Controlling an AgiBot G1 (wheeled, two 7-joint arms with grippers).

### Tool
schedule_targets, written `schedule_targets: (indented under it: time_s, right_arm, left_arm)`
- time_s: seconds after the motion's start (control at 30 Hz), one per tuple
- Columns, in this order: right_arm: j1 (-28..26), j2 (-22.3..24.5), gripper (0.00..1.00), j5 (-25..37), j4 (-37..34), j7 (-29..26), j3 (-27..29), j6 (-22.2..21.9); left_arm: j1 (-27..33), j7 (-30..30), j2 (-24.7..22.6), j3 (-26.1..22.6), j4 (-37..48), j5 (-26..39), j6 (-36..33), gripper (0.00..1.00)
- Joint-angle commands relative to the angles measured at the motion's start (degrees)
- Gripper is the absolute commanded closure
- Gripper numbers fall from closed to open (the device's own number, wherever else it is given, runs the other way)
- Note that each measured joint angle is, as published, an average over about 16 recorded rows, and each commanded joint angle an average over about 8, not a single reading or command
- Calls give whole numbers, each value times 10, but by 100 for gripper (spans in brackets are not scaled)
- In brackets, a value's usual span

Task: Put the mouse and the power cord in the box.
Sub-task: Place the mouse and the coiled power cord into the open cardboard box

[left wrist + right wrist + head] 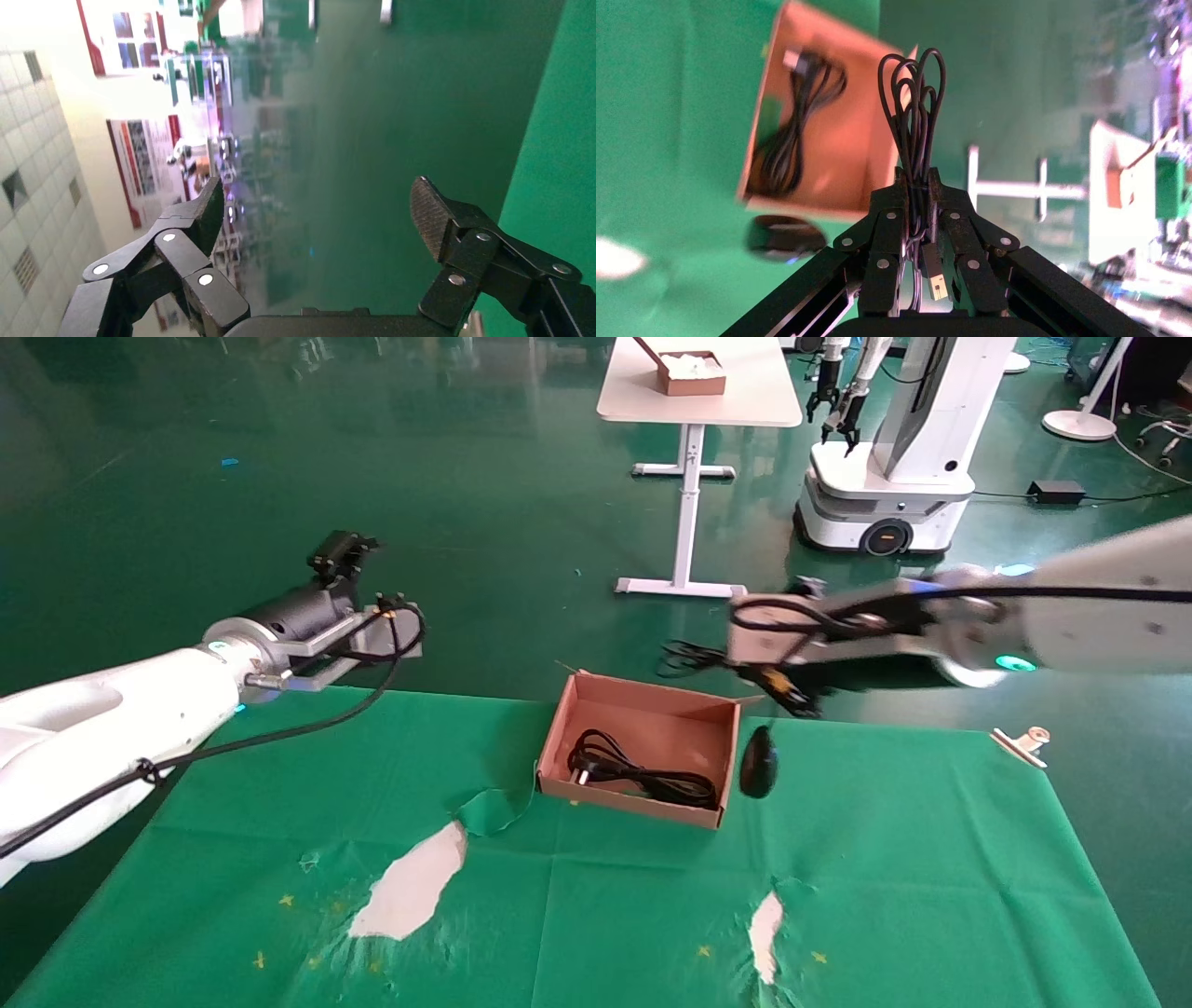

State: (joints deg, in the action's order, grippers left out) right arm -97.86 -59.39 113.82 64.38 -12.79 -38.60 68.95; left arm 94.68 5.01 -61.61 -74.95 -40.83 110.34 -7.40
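In the head view, the right gripper point(778, 665) is hovering just past the far right corner of the box point(559, 733), pinching the coiled mouse cable point(691, 658) — the loops are sticking out beyond the table's far edge. The mouse point(759, 761) is hanging below the gripper, just beside the box's right wall and outside it. The power cord point(643, 770) is lying coiled inside the box, its plug toward the left wall. The box is sitting on the green table cover point(913, 859), which is torn in two places. The left gripper point(346, 553) is resting raised off the table's far left corner, well apart from the box.

In the left wrist view, the left gripper point(320, 217) is standing with its jaws spread wide, holding nothing, over the green floor.

In the right wrist view, the right gripper point(918, 184) is clamping its jaws tight on the bundled cable point(914, 105), whose loops are fanning out past the fingertips — the gold-coloured USB plug point(935, 274) is dangling between the fingers. The mouse point(784, 237) is showing beside the box point(873, 151), with the power cord point(789, 133) inside the box.
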Motion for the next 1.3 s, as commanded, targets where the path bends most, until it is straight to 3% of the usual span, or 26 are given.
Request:
schedule_targets:
  time_s: [0.03,0.37,0.63,0.67,0.9,0.93,1.3]
  right_arm:
    - [-7,-22,100,0,-14,11,-2,-12]
    - [-18,-158,100,11,-208,103,-31,-100]
    - [-12,-190,100,1,-331,132,-81,-201]
    - [-10,-190,96,0,-339,129,-88,-212]
    - [-1,-196,8,-10,-370,115,-124,-257]
    - [0,-196,0,-11,-372,114,-126,-260]
    - [-1,-193,0,-10,-364,116,-120,-253]
  left_arm:
    - [-2,6,21,4,-28,4,-5,0]
    - [-13,38,56,25,-101,43,-33,0]
    - [-19,68,58,46,-114,87,-53,0]
    - [-20,71,58,49,-115,92,-56,0]
    - [-23,86,58,61,-120,118,-65,0]
    - [-24,87,59,62,-121,119,-66,0]
    - [-23,85,58,60,-119,115,-66,0]
